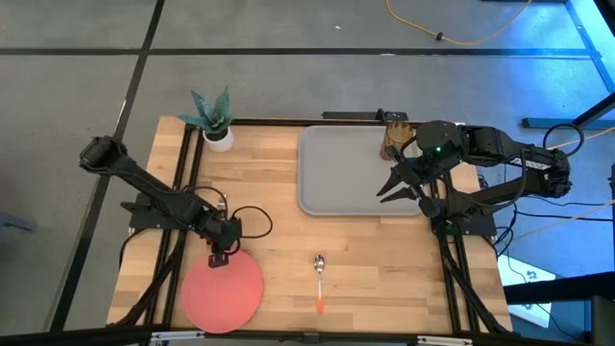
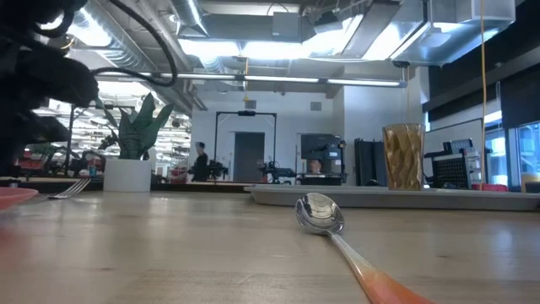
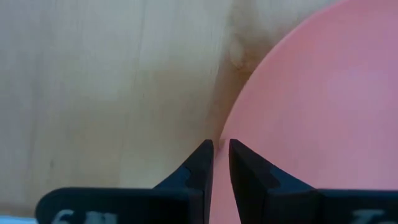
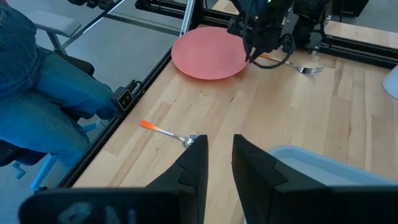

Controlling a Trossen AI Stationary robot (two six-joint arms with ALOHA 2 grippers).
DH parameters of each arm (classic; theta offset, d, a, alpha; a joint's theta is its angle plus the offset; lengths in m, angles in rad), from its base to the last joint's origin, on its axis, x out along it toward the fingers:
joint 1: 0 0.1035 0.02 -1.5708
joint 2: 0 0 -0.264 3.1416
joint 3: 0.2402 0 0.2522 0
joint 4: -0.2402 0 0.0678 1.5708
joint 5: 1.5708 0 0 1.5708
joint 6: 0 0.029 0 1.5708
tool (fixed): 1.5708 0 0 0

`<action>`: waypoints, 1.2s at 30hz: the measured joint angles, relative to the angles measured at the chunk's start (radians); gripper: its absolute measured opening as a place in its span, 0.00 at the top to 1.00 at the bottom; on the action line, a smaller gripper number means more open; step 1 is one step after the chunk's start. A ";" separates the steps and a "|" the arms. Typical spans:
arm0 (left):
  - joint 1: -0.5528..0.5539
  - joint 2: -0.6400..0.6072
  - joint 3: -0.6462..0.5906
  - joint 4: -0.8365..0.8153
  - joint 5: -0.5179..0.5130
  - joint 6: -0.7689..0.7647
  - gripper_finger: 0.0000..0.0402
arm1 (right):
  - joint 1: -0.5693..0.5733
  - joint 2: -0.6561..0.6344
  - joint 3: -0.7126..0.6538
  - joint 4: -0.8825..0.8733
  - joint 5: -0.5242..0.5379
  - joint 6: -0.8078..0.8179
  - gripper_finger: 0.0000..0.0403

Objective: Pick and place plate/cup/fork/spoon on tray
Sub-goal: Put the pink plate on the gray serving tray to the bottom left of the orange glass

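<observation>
So you've got the cup (image 1: 392, 135) on the tray (image 1: 336, 173); plate (image 1: 222, 290), spoon (image 1: 319, 269) and fork (image 4: 309, 69) (beside plate) remain on worktop (image 1: 279, 231), left end effector (image 3: 221, 149) nearly together straddling plate's rim, right end effector (image 4: 219, 146) narrowly apart, empty

Left tool (image 3: 221, 149) low, pointing down (fingers slightly apart); right tool (image 1: 392, 185) raised, fingers slightly apart.
</observation>
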 joint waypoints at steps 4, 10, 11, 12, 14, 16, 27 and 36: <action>-0.020 0.060 0.000 0.034 -0.002 0.006 0.89 | 0.000 0.000 0.000 0.000 0.000 0.000 0.82; -0.028 0.111 0.001 0.040 -0.005 0.007 0.89 | 0.000 0.000 0.000 0.000 0.000 0.000 0.82; -0.027 0.115 0.002 0.044 -0.003 0.006 0.89 | 0.000 0.000 0.000 0.000 0.000 0.000 0.82; -0.026 0.116 0.003 0.046 0.000 0.006 0.89 | 0.000 0.000 0.000 0.000 0.000 0.000 0.82; -0.025 0.116 0.002 0.051 0.001 0.006 0.89 | 0.000 0.000 0.000 0.000 0.000 0.000 0.82; -0.025 0.115 0.001 0.055 0.002 0.005 0.89 | 0.000 0.000 0.000 0.000 0.000 0.000 0.82; -0.025 0.116 0.001 0.062 0.003 0.004 0.91 | 0.000 0.000 0.000 0.001 0.000 0.000 0.82; -0.026 0.118 0.001 0.078 -0.031 0.000 1.00 | 0.000 0.000 0.000 0.001 0.000 0.000 0.82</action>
